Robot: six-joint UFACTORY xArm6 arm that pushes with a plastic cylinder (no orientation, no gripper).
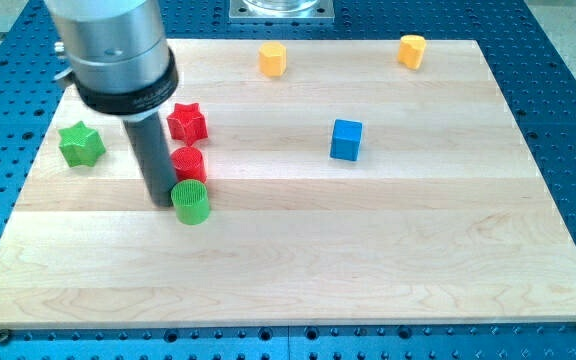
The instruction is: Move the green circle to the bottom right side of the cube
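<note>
Ridged green circle block sits on pale wood-plank board, well to view's left & below smooth blue cube. My tip, dark plain rod end holding nothing, touches circle's left side. Red ridged cylinder just above circle.

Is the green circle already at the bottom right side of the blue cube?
No, the green circle lies far toward the view's left of the blue cube, right beside my tip and just below the red circle.
</note>
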